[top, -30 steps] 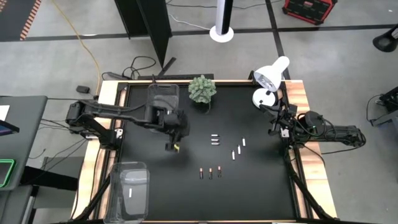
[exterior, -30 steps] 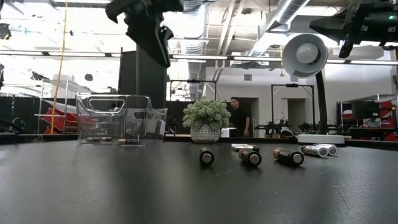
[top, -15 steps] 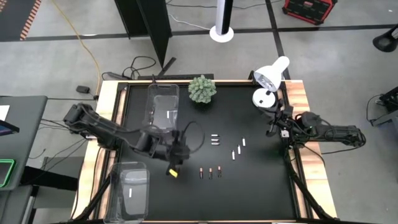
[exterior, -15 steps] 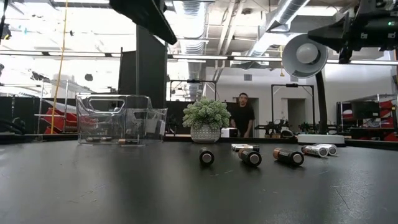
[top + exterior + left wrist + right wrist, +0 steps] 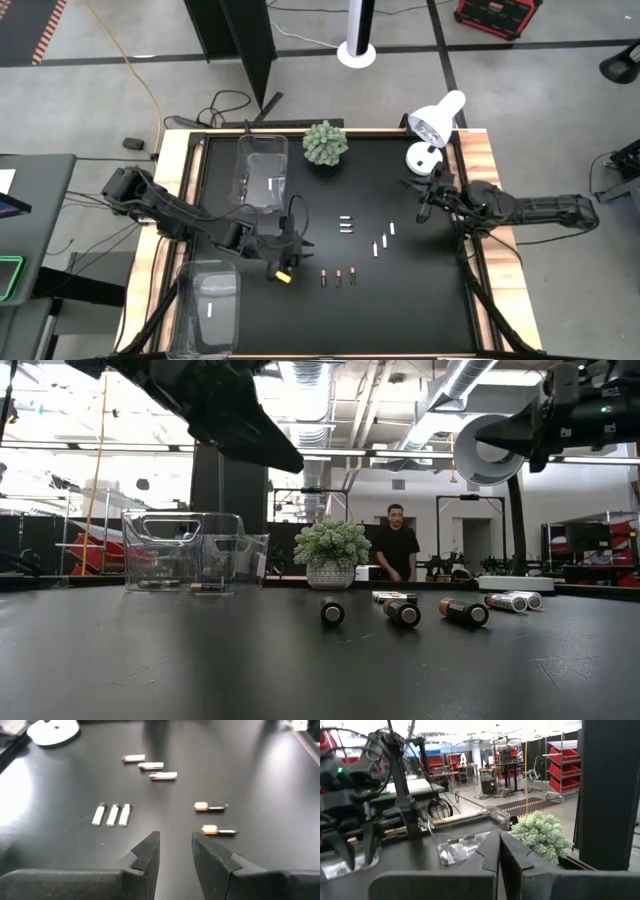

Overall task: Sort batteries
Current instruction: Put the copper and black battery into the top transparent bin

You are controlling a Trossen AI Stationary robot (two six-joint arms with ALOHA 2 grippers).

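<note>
Nine batteries [image 5: 339, 277] lie loose on the black table [image 5: 420, 300]: nearest the front edge, three dark ones with copper ends in a row, then white ones behind in two groups of three. Left gripper [image 5: 283, 262] hangs just left of the dark row, fingers [image 5: 146, 860] slightly parted, gripping nothing. Right gripper [image 5: 422, 198], fingers pressed together and empty, hovers near the lamp [image 5: 433, 125]. Farther back stands a clear bin [image 5: 262, 170] beside a small plant [image 5: 326, 142].

Bright even overhead light, glare on the black table [image 5: 40, 835] (sheen), blurred low-view arm
</note>
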